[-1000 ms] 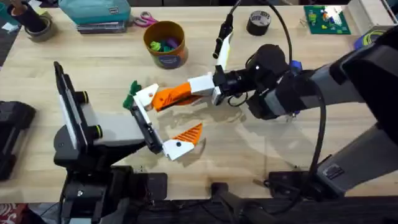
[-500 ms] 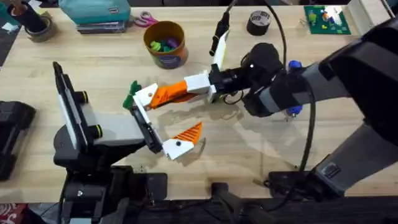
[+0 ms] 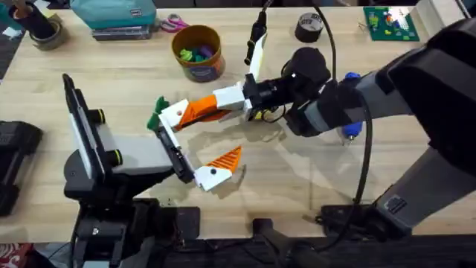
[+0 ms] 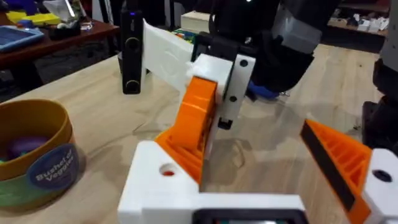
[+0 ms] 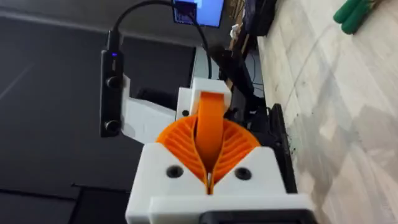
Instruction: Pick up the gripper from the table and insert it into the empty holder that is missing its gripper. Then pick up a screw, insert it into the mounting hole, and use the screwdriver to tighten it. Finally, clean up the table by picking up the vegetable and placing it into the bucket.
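My right gripper (image 3: 220,104) is shut on the orange ribbed gripper (image 3: 195,112) and holds it against the white holder (image 3: 174,114) on my left arm's far finger. In the left wrist view the orange gripper (image 4: 196,121) stands tilted on the holder (image 4: 163,186), just above its mounting hole. My left gripper (image 3: 199,141) is open; its near finger carries an orange tip (image 3: 226,158). The green vegetable (image 3: 156,112) lies just left of the holder. The ochre bucket (image 3: 199,52) stands at the back. The blue screwdriver (image 3: 350,132) is mostly hidden behind my right arm. The screw is out of view.
A black tape roll (image 3: 309,27), a green board (image 3: 390,22), pink scissors (image 3: 172,24) and a teal box (image 3: 111,15) line the table's far edge. Another tape roll (image 3: 44,31) sits at the far left. Bare wood (image 3: 297,179) lies in front of my right arm.
My right gripper has moved left and slightly away from me, carrying the orange gripper closer onto the holder. The left arm has stayed still.
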Robot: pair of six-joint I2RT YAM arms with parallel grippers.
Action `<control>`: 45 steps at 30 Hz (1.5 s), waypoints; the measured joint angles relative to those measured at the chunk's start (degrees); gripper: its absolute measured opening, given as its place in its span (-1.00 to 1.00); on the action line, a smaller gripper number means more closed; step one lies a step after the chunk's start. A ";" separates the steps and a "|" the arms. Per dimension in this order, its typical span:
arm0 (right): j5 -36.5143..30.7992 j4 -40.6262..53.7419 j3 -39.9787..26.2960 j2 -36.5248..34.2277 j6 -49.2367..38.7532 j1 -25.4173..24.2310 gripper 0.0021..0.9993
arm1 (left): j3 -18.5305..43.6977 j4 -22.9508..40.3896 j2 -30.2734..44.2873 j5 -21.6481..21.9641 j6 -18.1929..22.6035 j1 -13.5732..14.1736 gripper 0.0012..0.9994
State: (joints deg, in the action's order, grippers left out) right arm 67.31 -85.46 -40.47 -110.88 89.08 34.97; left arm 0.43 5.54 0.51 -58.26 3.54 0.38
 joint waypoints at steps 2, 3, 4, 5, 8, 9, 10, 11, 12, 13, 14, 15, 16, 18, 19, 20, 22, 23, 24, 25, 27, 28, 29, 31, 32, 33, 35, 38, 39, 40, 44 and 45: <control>0.07 0.07 -0.26 -0.18 0.00 0.08 -0.99 | 0.00 0.00 0.00 0.02 0.12 0.00 0.97; 0.16 0.07 -0.48 -0.41 0.00 0.12 -0.99 | 0.00 0.00 0.00 0.04 0.10 0.00 0.97; 0.30 0.04 -0.72 -0.61 0.02 0.17 -0.99 | 0.00 0.02 0.00 0.04 0.10 0.00 0.97; 0.45 0.03 -0.95 -0.75 0.02 0.21 -0.99 | 0.00 0.02 0.00 0.07 0.10 0.00 0.97; 0.56 -0.01 -1.13 -0.92 0.02 0.26 -0.99 | 0.00 0.00 0.00 0.13 0.10 0.00 0.97; 0.66 -0.01 -1.16 -0.95 0.02 0.26 -0.99 | 0.00 0.00 0.00 0.13 0.10 0.00 0.97; 0.66 -0.02 -1.19 -0.95 0.02 0.26 -0.99 | 0.00 0.00 0.00 0.15 0.10 0.00 0.97; 0.68 -0.01 -1.24 -0.95 0.02 0.26 -0.99 | 0.00 0.00 0.00 0.17 0.10 0.00 0.97; 0.70 -0.01 -1.29 -0.95 0.02 0.26 -0.99 | 0.00 0.00 0.00 0.20 0.10 0.00 0.97; 0.70 -0.01 -1.33 -0.95 0.02 0.26 -0.99 | 0.00 0.00 0.00 0.22 0.12 0.00 0.97; 0.73 0.01 -1.37 -0.95 0.02 0.26 -0.99 | 0.00 0.00 0.00 0.26 0.12 0.00 0.97; 0.74 0.01 -1.38 -0.95 0.02 0.26 -0.99 | 0.00 -0.02 0.00 0.26 0.12 0.00 0.97; 0.79 0.01 -1.38 -0.95 0.02 0.26 -0.99 | 0.00 -0.02 0.00 0.26 0.12 0.00 0.97; 0.87 0.01 -1.40 -0.95 0.02 0.26 -0.99 | 0.00 -0.02 0.00 0.25 0.12 0.00 0.97; 0.87 0.01 -1.40 -0.95 0.02 0.26 -0.99 | 0.00 -0.02 0.00 0.24 0.12 0.00 0.97; 0.87 0.03 -1.40 -0.95 0.02 0.26 -0.99 | 0.00 -0.02 0.00 0.24 0.12 0.00 0.97; 0.87 0.03 -1.40 -0.95 0.02 0.26 -0.99 | 0.00 0.00 0.00 0.26 0.12 0.00 0.97; 0.87 0.02 -1.40 -0.95 0.02 0.26 -0.99 | 0.02 -0.02 0.00 0.26 0.12 0.00 0.97; 0.87 0.01 -1.40 -0.96 0.02 0.26 -0.99 | 0.00 -0.02 0.00 0.24 0.12 0.00 0.97; 0.87 0.03 -1.40 -0.95 0.02 0.26 -0.99 | 0.00 -0.02 0.00 0.24 0.12 0.00 0.97; 0.87 0.03 -1.40 -0.95 0.02 0.26 -0.99 | 0.02 -0.01 0.00 0.24 0.12 0.00 0.97; 0.87 0.01 -1.40 -0.95 0.02 0.26 -0.99 | 0.02 -0.02 0.00 0.24 0.12 0.00 0.97; 0.87 0.03 -1.40 -0.95 0.02 0.26 -0.99 | 0.02 -0.02 0.00 0.24 0.12 0.00 0.97; 0.87 0.03 -1.40 -0.95 0.02 0.26 -0.99 | 0.02 -0.01 0.00 0.24 0.12 0.00 0.97; 0.87 0.03 -1.40 -0.95 0.02 0.26 -0.99 | 0.02 0.00 0.00 0.25 0.12 0.00 0.97; 0.87 0.03 -1.40 -0.95 0.02 0.26 -0.99 | 0.02 0.00 0.00 0.24 0.12 0.00 0.97; 0.87 0.02 -1.40 -0.95 0.02 0.26 -0.99 | 0.02 -0.01 0.00 0.24 0.12 0.00 0.97; 0.91 0.16 -1.40 -0.95 0.06 0.26 -0.80 | 0.02 -0.02 0.00 0.31 0.15 0.00 0.97; 0.87 0.17 -1.42 -0.95 0.02 0.27 -0.51 | 0.02 0.02 0.00 0.22 0.09 0.00 0.97; 0.90 0.07 -1.51 -0.95 -0.02 0.34 -0.24 | 0.02 0.04 0.00 -0.09 0.10 0.02 0.97; 0.90 -0.13 -1.84 -0.95 -0.63 0.54 0.92 | 0.04 0.07 0.00 -0.24 0.08 0.07 0.97; 0.90 -0.16 -1.84 -0.96 -0.65 0.54 0.97 | 0.04 0.07 0.00 -0.24 0.08 0.07 0.97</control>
State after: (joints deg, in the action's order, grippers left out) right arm 68.20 -85.61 -42.30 -111.84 88.43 35.51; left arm 0.47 5.61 0.51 -58.50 3.62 0.45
